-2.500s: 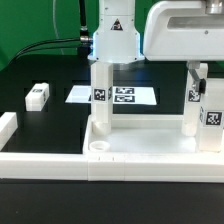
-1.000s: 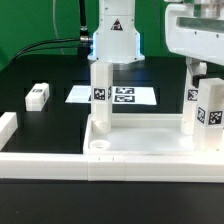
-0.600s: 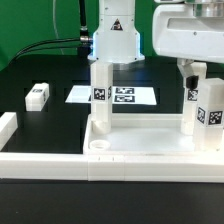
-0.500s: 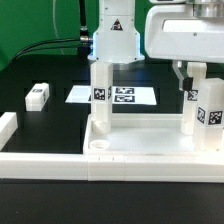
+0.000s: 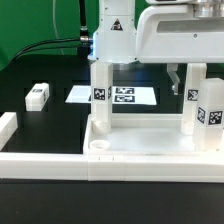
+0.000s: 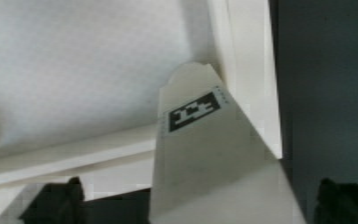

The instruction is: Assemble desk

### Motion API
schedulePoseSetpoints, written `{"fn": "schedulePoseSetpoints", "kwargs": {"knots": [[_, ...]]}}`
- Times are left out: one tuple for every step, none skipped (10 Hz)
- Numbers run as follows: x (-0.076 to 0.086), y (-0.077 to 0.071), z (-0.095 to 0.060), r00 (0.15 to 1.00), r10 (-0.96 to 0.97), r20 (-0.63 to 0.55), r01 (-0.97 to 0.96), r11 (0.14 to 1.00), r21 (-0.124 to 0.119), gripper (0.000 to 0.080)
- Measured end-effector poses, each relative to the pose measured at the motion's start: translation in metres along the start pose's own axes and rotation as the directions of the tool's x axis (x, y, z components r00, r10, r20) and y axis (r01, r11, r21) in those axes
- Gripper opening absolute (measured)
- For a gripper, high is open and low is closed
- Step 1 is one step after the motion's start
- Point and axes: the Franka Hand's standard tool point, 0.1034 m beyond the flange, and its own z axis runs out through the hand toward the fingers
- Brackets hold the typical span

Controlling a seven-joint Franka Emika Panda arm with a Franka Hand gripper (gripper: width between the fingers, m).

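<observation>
The white desk tabletop [image 5: 140,140] lies tray-side up at the front. Three legs stand upright in its corner sockets: one at the back on the exterior view's left [image 5: 100,95], one at the back right [image 5: 192,100] and one at the front right [image 5: 213,112]. A further tagged leg [image 5: 37,95] lies loose on the black table at the left. My gripper [image 5: 190,82] hangs over the front right leg. In the wrist view that leg [image 6: 202,130] rises between my gripper's [image 6: 197,205] dark fingertips [image 6: 60,200], which stand open and apart from it.
The marker board [image 5: 125,96] lies flat behind the tabletop. White border rails run along the front [image 5: 45,160] and the exterior view's left [image 5: 8,125]. The arm's base [image 5: 115,35] stands at the back, with black cables to its left.
The jaws have spread wide and let go of the front right leg. The hand has shifted toward the exterior view's left. The leg stays upright.
</observation>
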Motion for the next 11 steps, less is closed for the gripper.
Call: {"fn": "schedulePoseSetpoints", "kwargs": {"knots": [[0.0003, 0.0013, 0.0005, 0.999, -0.053, -0.003, 0.053, 0.999, -0.001, 0.0649], [0.0007, 0.0027, 0.0005, 0.998, -0.062, -0.004, 0.062, 0.998, 0.001, 0.0649], [0.0008, 0.0029, 0.0007, 0.998, -0.059, -0.006, 0.059, 0.998, 0.000, 0.0527], [0.0008, 0.0029, 0.0007, 0.998, -0.059, -0.006, 0.059, 0.998, 0.000, 0.0370], [0.0008, 0.0030, 0.0008, 0.998, -0.059, -0.006, 0.059, 0.998, 0.000, 0.0288], [0.0008, 0.0030, 0.0008, 1.000, -0.024, -0.005, 0.024, 1.000, 0.000, 0.0288], [0.0008, 0.0031, 0.0008, 1.000, -0.024, -0.005, 0.024, 1.000, 0.000, 0.0288], [0.0013, 0.0039, 0.0010, 1.000, 0.029, -0.005, -0.029, 1.000, 0.008, 0.0288], [0.0026, 0.0072, 0.0010, 0.985, 0.170, 0.001, -0.170, 0.985, 0.027, 0.0288], [0.0022, 0.0065, 0.0012, 0.955, 0.295, 0.005, -0.295, 0.955, 0.028, 0.0288], [0.0017, 0.0042, 0.0012, 0.911, 0.412, 0.011, -0.413, 0.910, 0.032, 0.0288]]}}
